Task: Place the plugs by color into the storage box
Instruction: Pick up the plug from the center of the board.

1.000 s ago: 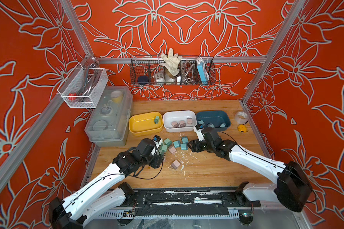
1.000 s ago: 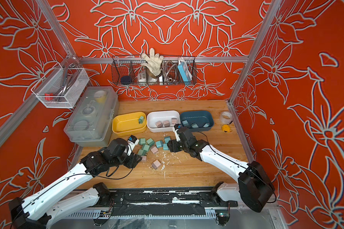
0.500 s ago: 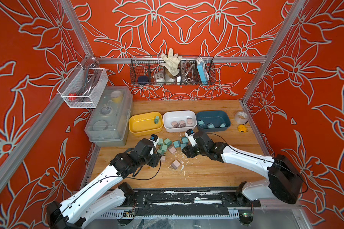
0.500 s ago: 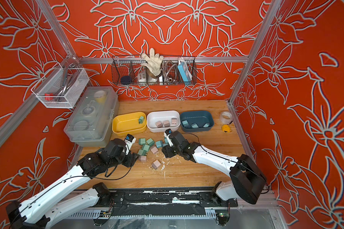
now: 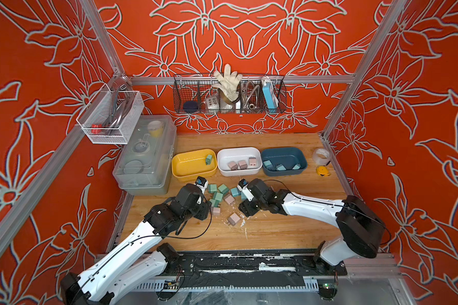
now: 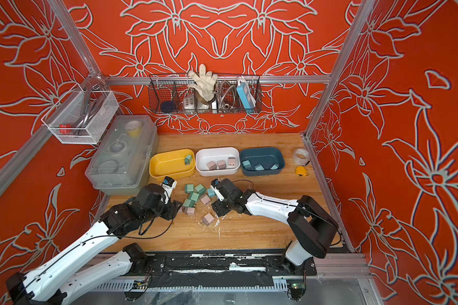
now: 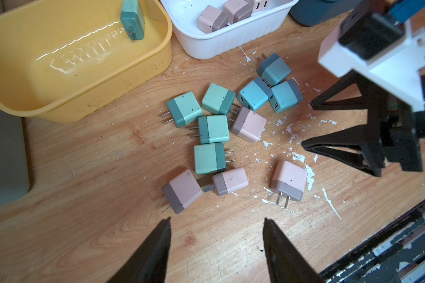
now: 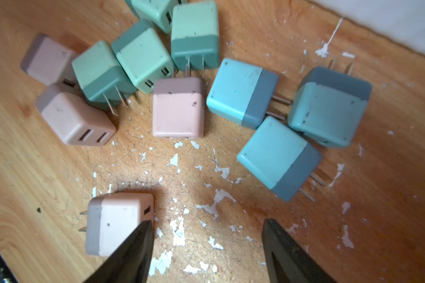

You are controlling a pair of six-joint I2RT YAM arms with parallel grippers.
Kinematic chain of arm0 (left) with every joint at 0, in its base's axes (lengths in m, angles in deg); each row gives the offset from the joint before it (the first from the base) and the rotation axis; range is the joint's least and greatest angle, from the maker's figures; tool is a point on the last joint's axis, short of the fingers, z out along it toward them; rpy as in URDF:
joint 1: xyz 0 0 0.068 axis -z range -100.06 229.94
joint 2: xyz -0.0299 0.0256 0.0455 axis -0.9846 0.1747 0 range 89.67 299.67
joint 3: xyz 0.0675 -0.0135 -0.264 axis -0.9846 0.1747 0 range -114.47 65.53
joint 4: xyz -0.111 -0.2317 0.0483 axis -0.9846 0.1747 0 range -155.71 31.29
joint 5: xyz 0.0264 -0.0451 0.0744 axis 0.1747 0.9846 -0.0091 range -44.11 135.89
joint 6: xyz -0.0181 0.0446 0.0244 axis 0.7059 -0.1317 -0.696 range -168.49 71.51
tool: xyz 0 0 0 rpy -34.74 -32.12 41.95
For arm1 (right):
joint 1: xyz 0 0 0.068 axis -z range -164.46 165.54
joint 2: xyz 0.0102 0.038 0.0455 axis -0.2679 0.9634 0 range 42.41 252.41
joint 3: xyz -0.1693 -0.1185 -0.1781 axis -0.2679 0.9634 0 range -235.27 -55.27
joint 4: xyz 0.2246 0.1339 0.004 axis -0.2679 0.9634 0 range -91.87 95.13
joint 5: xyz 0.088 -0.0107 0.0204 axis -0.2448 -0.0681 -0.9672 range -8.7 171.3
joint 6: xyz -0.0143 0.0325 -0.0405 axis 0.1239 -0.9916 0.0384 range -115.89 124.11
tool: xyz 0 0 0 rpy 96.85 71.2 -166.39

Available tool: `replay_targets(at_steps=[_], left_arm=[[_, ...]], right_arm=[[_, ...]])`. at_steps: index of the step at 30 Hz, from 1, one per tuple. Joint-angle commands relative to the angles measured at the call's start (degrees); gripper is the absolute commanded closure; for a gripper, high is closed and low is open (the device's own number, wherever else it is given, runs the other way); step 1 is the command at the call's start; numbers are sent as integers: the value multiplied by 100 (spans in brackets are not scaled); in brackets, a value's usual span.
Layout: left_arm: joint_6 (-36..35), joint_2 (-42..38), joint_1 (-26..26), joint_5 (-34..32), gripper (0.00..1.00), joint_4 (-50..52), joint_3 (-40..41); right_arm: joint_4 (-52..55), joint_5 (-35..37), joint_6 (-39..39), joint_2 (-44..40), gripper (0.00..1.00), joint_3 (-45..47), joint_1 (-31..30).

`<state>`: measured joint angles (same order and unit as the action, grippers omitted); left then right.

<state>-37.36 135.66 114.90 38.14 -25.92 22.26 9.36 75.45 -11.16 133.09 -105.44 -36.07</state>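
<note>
Right end effector (image 8: 207, 221) spread, empty; pink plug (image 8: 115, 220) off the pile (image 8: 177, 105) sits just outside one finger (image 8: 138, 245), maybe touching. Left end effector (image 7: 217, 219) spread too, farther.

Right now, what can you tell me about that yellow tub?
The yellow tub is a shallow, glossy plastic-looking tray with rounded corners, sitting flat on the wooden table at the left end of a row, close beside a white tub. It holds just one green plug, near the wall on the white tub's side.

Wooden table (image 5: 275, 232): plugs (image 5: 218, 196), bins (image 5: 238, 173), toolbox (image 5: 146, 158), tape (image 5: 321, 156).
</note>
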Motion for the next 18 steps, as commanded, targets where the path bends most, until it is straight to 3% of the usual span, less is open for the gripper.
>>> replay_targets(at_steps=[1, 18], left_arm=[[-94, 47, -92, -36, 39, -42, 2], [-94, 67, -461, 54, 39, -101, 2]], right_arm=[[214, 180, 282, 216, 25, -306, -104], [452, 454, 488, 790, 27, -491, -277]])
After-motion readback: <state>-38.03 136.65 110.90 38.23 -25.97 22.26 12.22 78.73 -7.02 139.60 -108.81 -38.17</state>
